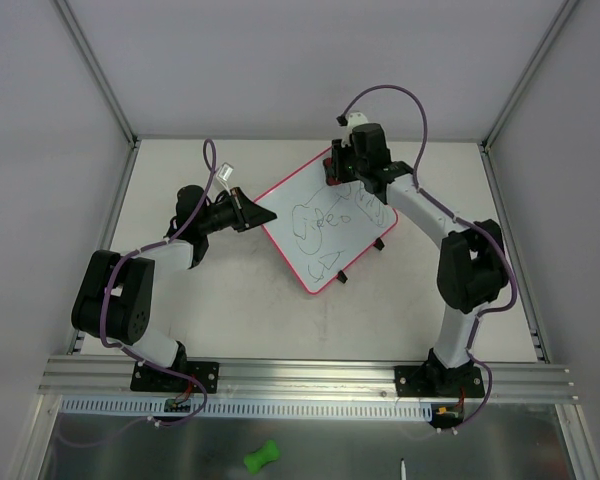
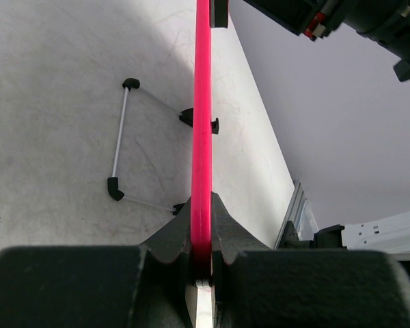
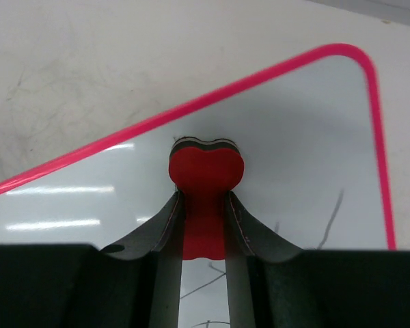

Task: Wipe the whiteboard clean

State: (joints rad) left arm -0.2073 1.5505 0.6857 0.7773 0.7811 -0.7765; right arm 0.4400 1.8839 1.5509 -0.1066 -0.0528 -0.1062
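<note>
The whiteboard (image 1: 325, 225), white with a red-pink frame and dark scribbles, lies tilted on the table. My left gripper (image 1: 264, 215) is shut on its left edge; the left wrist view shows the pink frame (image 2: 202, 123) edge-on between the jaws (image 2: 201, 225). My right gripper (image 1: 342, 168) is shut on the small red bone-shaped eraser (image 3: 206, 171) and holds it over the board's far corner (image 3: 294, 137). Scribbles (image 3: 331, 215) show near the eraser.
Two black clips (image 1: 342, 277) sit on the board's lower right edge. A wire stand (image 2: 119, 137) folds out under the board. A green bone-shaped object (image 1: 262, 457) and a pen (image 1: 404, 468) lie on the metal shelf in front. Frame posts stand at the table's back corners.
</note>
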